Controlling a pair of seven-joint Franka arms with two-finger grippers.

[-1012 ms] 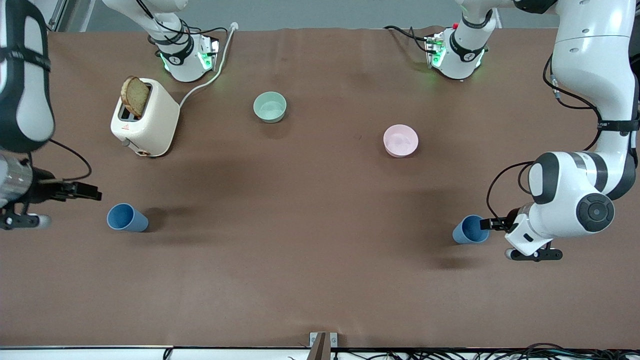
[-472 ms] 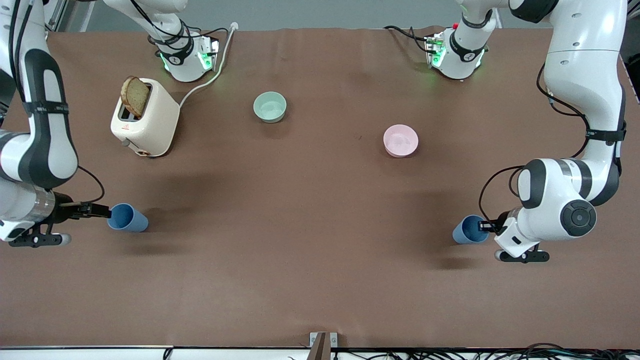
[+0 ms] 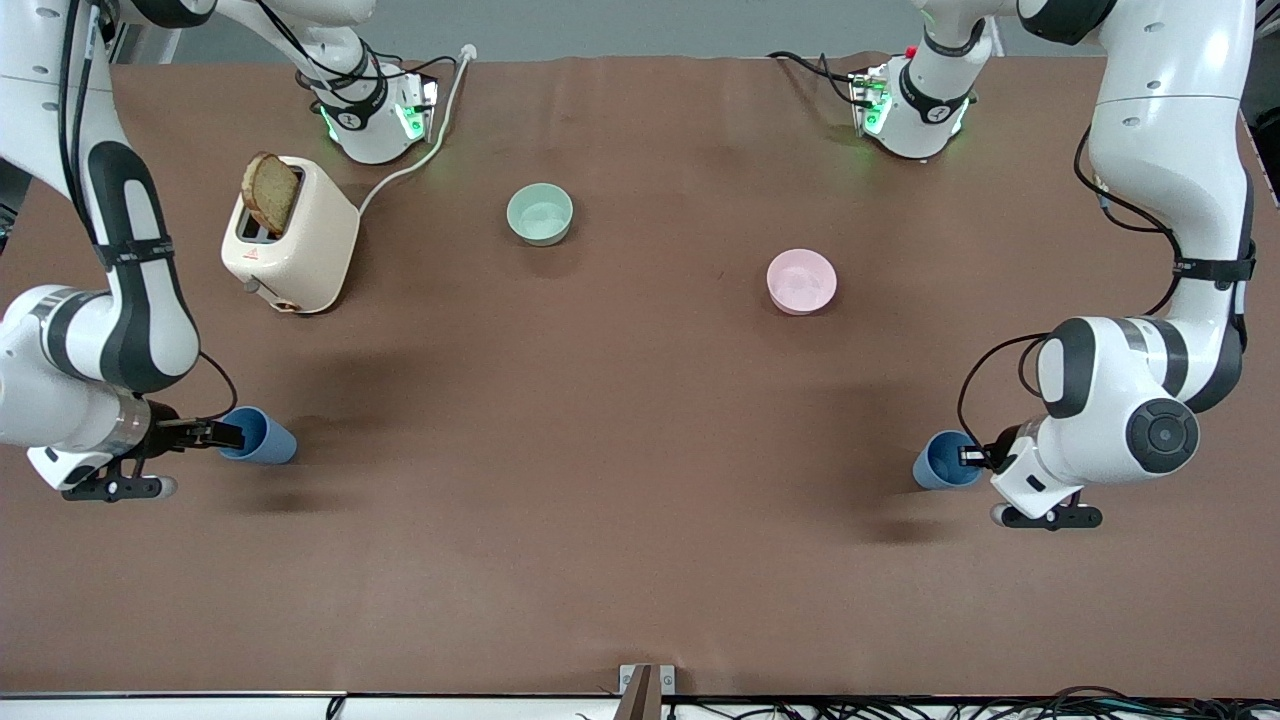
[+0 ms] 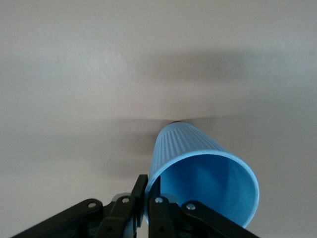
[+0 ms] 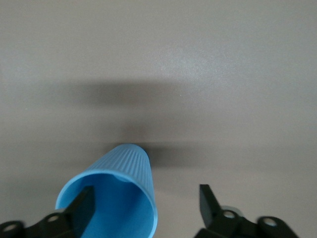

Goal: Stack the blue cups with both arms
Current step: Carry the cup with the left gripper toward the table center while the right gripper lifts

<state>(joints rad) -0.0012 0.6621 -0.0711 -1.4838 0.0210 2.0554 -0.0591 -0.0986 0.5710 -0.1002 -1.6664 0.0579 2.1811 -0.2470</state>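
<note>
We log the grasp step, both arms engaged. At lower right of the front view, the left gripper [image 3: 968, 457] has its fingers pinched shut on the rim wall of one blue cup [image 3: 940, 461], as the left wrist view confirms [image 4: 203, 181]. At lower left, the right gripper [image 3: 228, 434] is spread wide, one finger inside the second blue cup [image 3: 262, 437] and one outside [image 5: 111, 201], not yet clamped. Next, we judge, the right fingers must close on that wall; then both cups lift and meet mid-table, between the bowls and the front edge.
</note>
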